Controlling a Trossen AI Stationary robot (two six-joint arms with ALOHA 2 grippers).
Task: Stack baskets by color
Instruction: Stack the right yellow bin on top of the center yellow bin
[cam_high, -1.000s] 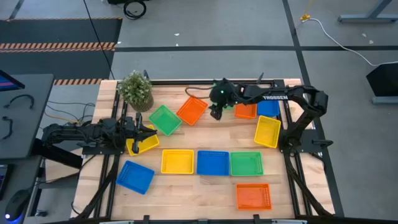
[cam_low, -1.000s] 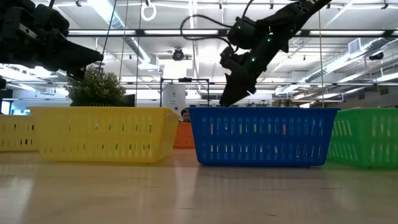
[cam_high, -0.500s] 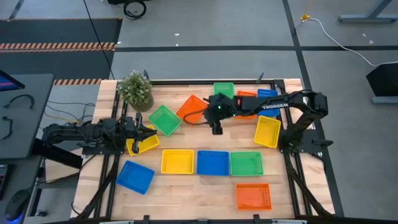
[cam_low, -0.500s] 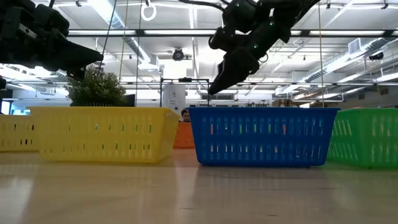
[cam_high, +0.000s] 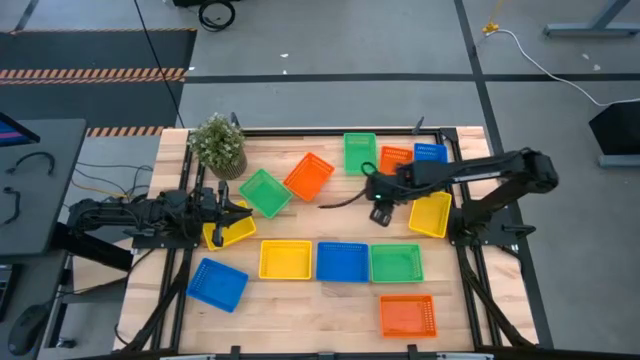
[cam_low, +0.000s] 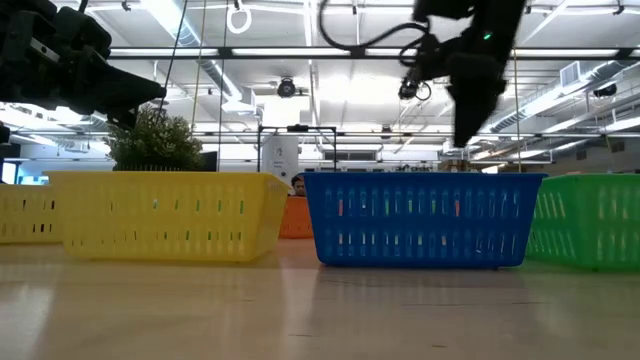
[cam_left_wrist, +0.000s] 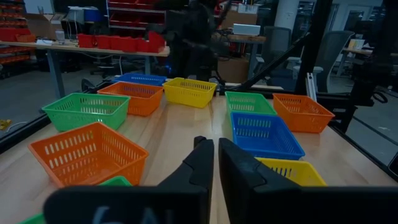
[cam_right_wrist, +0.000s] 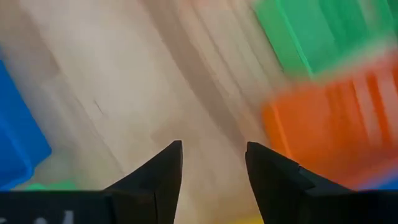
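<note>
Several baskets lie flat on their bottoms on the wooden table. A green basket (cam_high: 360, 152), an orange one (cam_high: 396, 158) and a blue one (cam_high: 430, 153) stand at the far side, with a yellow one (cam_high: 430, 213) at the right. Yellow (cam_high: 285, 259), blue (cam_high: 342, 261) and green (cam_high: 396, 262) form a near row. My right gripper (cam_high: 380, 213) (cam_right_wrist: 211, 162) hangs open over bare wood, slanting down, with nothing between its fingers. My left gripper (cam_high: 240, 213) (cam_left_wrist: 215, 152) is shut and level above a yellow basket (cam_high: 226, 232) at the left.
A potted plant (cam_high: 218, 143) stands at the far left corner. A green basket (cam_high: 265, 192) and an orange one (cam_high: 308, 176) lie left of centre. A blue basket (cam_high: 217, 284) sits near left and an orange one (cam_high: 407, 315) near right. Bare wood shows mid-table.
My right gripper has swung from over the far middle of the table, beside the tilted orange basket, toward the right and near side, rising a little and tipping further down. The green basket at the far edge now shows where the arm had covered it.
</note>
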